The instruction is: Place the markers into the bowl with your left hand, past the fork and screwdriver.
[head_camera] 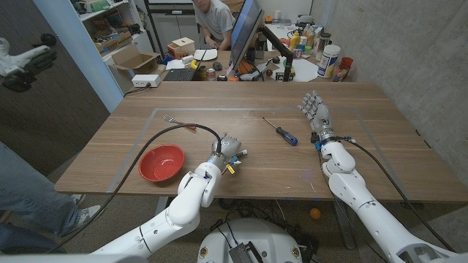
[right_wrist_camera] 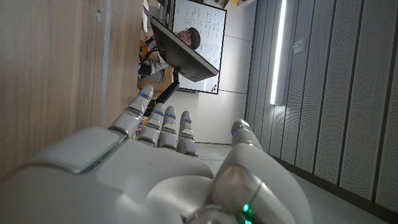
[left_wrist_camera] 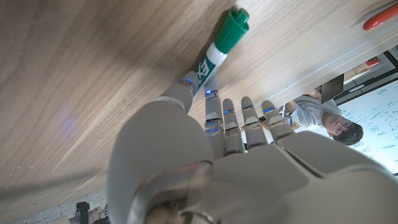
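From the head camera, the left hand [head_camera: 227, 151] is over the wooden table [head_camera: 365, 157], near its front edge, just to the right of the red bowl [head_camera: 161, 161]. Its fingers are curled around something small, but it is too small to tell what it is from here. The fork [head_camera: 179, 122] lies farther back on the table, behind the bowl, and the screwdriver [head_camera: 281, 131] with the blue handle lies near the middle. The right hand [head_camera: 316, 115] is on the far right side of the table, fingers apart and holding nothing. A person [head_camera: 213, 20] sits behind the table at a desk. In the left wrist camera, the left hand [left_wrist_camera: 217, 149] holds a green and white marker [left_wrist_camera: 219, 48] between the thumb and a finger, and the marker's green cap points away from the hand, close to the wood. In the right wrist camera, the right hand [right_wrist_camera: 161, 168] stands on its edge by the table with its fingers stretched out straight and empty.
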Robot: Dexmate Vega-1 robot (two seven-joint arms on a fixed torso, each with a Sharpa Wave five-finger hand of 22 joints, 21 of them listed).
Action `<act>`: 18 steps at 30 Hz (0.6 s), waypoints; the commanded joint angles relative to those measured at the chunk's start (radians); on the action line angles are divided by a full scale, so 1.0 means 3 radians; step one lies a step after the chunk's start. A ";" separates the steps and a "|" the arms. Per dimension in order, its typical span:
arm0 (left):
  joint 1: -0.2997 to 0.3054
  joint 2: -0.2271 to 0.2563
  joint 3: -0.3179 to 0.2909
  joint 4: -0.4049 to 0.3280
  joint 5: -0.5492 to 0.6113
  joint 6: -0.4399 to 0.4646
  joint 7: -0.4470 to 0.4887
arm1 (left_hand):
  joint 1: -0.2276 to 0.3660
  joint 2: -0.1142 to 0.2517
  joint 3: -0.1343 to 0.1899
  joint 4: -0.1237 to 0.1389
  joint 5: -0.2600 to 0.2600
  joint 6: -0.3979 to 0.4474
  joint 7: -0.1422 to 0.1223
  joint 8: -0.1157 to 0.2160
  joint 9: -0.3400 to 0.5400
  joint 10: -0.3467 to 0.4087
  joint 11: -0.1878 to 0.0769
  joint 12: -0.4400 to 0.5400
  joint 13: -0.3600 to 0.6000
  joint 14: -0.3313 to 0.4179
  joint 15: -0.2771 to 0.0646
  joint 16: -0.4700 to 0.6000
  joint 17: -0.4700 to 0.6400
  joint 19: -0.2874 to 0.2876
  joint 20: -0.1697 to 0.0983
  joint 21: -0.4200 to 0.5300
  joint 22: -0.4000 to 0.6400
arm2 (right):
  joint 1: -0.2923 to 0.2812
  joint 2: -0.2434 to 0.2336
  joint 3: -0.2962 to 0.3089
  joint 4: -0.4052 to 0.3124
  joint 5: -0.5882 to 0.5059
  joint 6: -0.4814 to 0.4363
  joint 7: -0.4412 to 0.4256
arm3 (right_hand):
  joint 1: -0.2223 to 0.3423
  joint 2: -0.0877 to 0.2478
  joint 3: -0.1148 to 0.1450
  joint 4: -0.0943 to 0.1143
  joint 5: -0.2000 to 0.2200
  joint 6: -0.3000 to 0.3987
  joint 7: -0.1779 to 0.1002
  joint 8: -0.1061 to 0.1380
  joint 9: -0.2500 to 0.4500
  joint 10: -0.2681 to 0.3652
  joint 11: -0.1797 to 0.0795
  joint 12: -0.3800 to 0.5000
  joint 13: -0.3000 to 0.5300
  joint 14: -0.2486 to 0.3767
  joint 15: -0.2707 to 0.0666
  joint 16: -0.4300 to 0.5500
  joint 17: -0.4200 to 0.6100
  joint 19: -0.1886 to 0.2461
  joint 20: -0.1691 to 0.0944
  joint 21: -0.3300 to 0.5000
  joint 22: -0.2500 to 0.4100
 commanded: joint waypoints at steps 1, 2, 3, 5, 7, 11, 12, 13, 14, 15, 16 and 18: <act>-0.0039 -0.0023 0.0029 0.0061 -0.0080 0.0014 0.0160 | 0.0076 0.0039 -0.0013 -0.0002 0.0026 0.0215 -0.0174 0.0051 0.0036 0.0039 0.0004 0.0003 0.0004 0.0022 0.0002 0.0007 -0.0001 0.0027 0.0013 0.0009 0.0011 | 0.0020 0.0003 0.0014 0.0030 -0.0005 -0.0035 0.0010 | -0.0021 -0.0003 -0.0010 0.0003 0.0025 0.0009 -0.0021 -0.0020 0.0012 0.0032 -0.0004 -0.0006 0.0011 0.0035 -0.0003 0.0021 0.0005 0.0021 0.0012 0.0000 0.0014; -0.0043 -0.0021 0.0032 0.0062 -0.0083 0.0015 0.0171 | 0.0078 0.0040 -0.0013 -0.0002 0.0026 0.0215 -0.0173 0.0050 0.0038 0.0040 0.0003 0.0002 0.0004 0.0024 0.0001 0.0007 -0.0001 0.0028 0.0013 0.0009 0.0011 | 0.0016 -0.0002 0.0015 0.0021 -0.0004 -0.0045 0.0010 | -0.0022 -0.0003 -0.0011 0.0002 0.0026 0.0008 -0.0021 -0.0020 0.0012 0.0033 0.0001 -0.0006 0.0011 0.0037 -0.0003 0.0022 0.0006 0.0020 0.0014 -0.0001 0.0014; -0.0046 -0.0020 0.0033 0.0062 -0.0093 0.0015 0.0174 | 0.0082 0.0040 -0.0014 -0.0002 0.0026 0.0217 -0.0171 0.0050 0.0039 0.0042 0.0005 0.0001 0.0004 0.0026 0.0001 0.0006 -0.0001 0.0029 0.0013 0.0009 0.0011 | 0.0014 -0.0005 0.0016 0.0012 -0.0008 -0.0053 0.0003 | -0.0022 -0.0003 -0.0011 0.0002 0.0026 0.0009 -0.0022 -0.0020 0.0012 0.0033 0.0000 -0.0006 0.0011 0.0036 -0.0005 0.0021 0.0006 0.0020 0.0013 -0.0001 0.0014; -0.0051 -0.0013 0.0034 0.0061 -0.0111 0.0008 0.0201 | 0.0088 0.0041 -0.0016 -0.0001 0.0026 0.0222 -0.0184 0.0051 0.0043 0.0043 0.0003 -0.0001 0.0004 0.0030 0.0001 0.0005 -0.0001 0.0032 0.0013 0.0009 0.0011 | 0.0011 -0.0013 0.0016 -0.0003 -0.0010 -0.0066 0.0003 | -0.0022 -0.0003 -0.0011 0.0002 0.0026 0.0009 -0.0022 -0.0020 0.0012 0.0030 0.0001 -0.0007 0.0011 0.0038 -0.0003 0.0022 0.0006 0.0020 0.0013 -0.0001 0.0014; -0.0058 -0.0006 0.0034 0.0051 -0.0125 0.0010 0.0197 | 0.0093 0.0042 -0.0018 0.0000 0.0025 0.0223 -0.0190 0.0050 0.0046 0.0046 0.0001 -0.0002 0.0003 0.0031 -0.0003 0.0003 -0.0002 0.0034 0.0014 0.0009 0.0012 | 0.0007 -0.0021 0.0017 -0.0022 -0.0014 -0.0081 -0.0004 | -0.0022 -0.0003 -0.0010 0.0001 0.0027 0.0007 -0.0022 -0.0021 0.0012 0.0030 -0.0001 -0.0007 0.0011 0.0036 -0.0006 0.0021 0.0006 0.0019 0.0013 -0.0001 0.0014; -0.0077 0.0005 0.0034 0.0033 -0.0145 0.0005 0.0201 | 0.0104 0.0043 -0.0025 0.0003 0.0024 0.0213 -0.0190 0.0042 0.0054 0.0041 0.0012 -0.0011 0.0003 0.0032 -0.0002 -0.0002 -0.0002 0.0039 0.0015 0.0008 0.0012 | 0.0006 -0.0039 0.0018 -0.0057 -0.0025 -0.0113 -0.0019 | -0.0023 -0.0003 -0.0011 0.0000 0.0027 0.0007 -0.0023 -0.0021 0.0013 0.0027 0.0000 -0.0009 0.0011 0.0034 0.0001 0.0019 0.0006 0.0018 0.0016 -0.0002 0.0014; -0.0082 0.0008 0.0034 0.0029 -0.0148 0.0002 0.0207 | 0.0107 0.0043 -0.0029 0.0004 0.0024 0.0215 -0.0196 0.0042 0.0058 0.0035 0.0017 -0.0016 0.0003 0.0033 -0.0003 -0.0004 -0.0002 0.0040 0.0016 0.0008 0.0012 | 0.0005 -0.0044 0.0019 -0.0065 -0.0023 -0.0122 -0.0019 | -0.0023 -0.0003 -0.0011 0.0000 0.0028 0.0003 -0.0024 -0.0023 0.0013 0.0027 0.0000 -0.0009 0.0011 0.0031 -0.0001 0.0018 0.0006 0.0018 0.0017 -0.0002 0.0014; -0.0087 0.0012 0.0035 0.0022 -0.0153 -0.0002 0.0204 | 0.0108 0.0043 -0.0030 0.0005 0.0024 0.0215 -0.0194 0.0041 0.0060 0.0031 0.0021 -0.0019 0.0003 0.0032 0.0000 -0.0006 -0.0002 0.0040 0.0016 0.0007 0.0012 | 0.0005 -0.0048 0.0019 -0.0071 -0.0028 -0.0128 -0.0025 | -0.0024 -0.0002 -0.0011 0.0000 0.0028 0.0002 -0.0024 -0.0023 0.0013 0.0026 0.0004 -0.0009 0.0011 0.0033 -0.0002 0.0018 0.0007 0.0017 0.0016 -0.0002 0.0014; -0.0090 0.0015 0.0031 0.0014 -0.0167 -0.0008 0.0207 | 0.0109 0.0041 -0.0038 0.0009 0.0023 0.0200 -0.0190 0.0032 0.0066 0.0029 0.0025 -0.0024 0.0003 0.0030 0.0004 -0.0010 -0.0003 0.0041 0.0017 0.0006 0.0012 | 0.0005 -0.0053 0.0022 -0.0078 -0.0027 -0.0137 -0.0028 | -0.0025 -0.0003 -0.0011 0.0000 0.0028 0.0002 -0.0024 -0.0023 0.0013 0.0024 0.0000 -0.0010 0.0011 0.0033 -0.0002 0.0018 0.0007 0.0017 0.0016 -0.0002 0.0014; -0.0092 0.0016 0.0030 0.0008 -0.0173 -0.0010 0.0216 | 0.0107 0.0038 -0.0045 0.0013 0.0022 0.0202 -0.0199 0.0032 0.0071 0.0016 0.0043 -0.0033 0.0003 0.0030 0.0006 -0.0013 -0.0003 0.0042 0.0018 0.0005 0.0012 | 0.0004 -0.0056 0.0023 -0.0084 -0.0027 -0.0144 -0.0032 | -0.0026 -0.0003 -0.0012 0.0000 0.0028 0.0000 -0.0025 -0.0024 0.0013 0.0024 0.0000 -0.0010 0.0011 0.0032 -0.0002 0.0018 0.0007 0.0017 0.0018 -0.0002 0.0014; -0.0096 0.0021 0.0032 0.0003 -0.0174 -0.0016 0.0218 | 0.0104 0.0036 -0.0054 0.0017 0.0020 0.0195 -0.0188 0.0027 0.0076 0.0016 0.0046 -0.0036 0.0003 0.0027 0.0009 -0.0017 -0.0003 0.0044 0.0018 0.0004 0.0012 | 0.0004 -0.0059 0.0025 -0.0089 -0.0029 -0.0149 -0.0037 | -0.0026 -0.0003 -0.0012 0.0000 0.0028 0.0000 -0.0024 -0.0024 0.0013 0.0021 -0.0003 -0.0011 0.0011 0.0033 -0.0002 0.0018 0.0007 0.0016 0.0015 -0.0003 0.0014; -0.0102 0.0028 0.0027 -0.0017 -0.0191 -0.0026 0.0217 | 0.0103 0.0035 -0.0061 0.0020 0.0019 0.0192 -0.0188 0.0024 0.0081 0.0015 0.0036 -0.0040 0.0003 0.0024 0.0013 -0.0020 -0.0003 0.0045 0.0018 0.0003 0.0012 | 0.0005 -0.0067 0.0026 -0.0098 -0.0033 -0.0160 -0.0041 | -0.0027 -0.0003 -0.0012 0.0000 0.0028 -0.0003 -0.0026 -0.0025 0.0013 0.0019 -0.0004 -0.0012 0.0011 0.0033 -0.0001 0.0017 0.0008 0.0016 0.0015 -0.0003 0.0014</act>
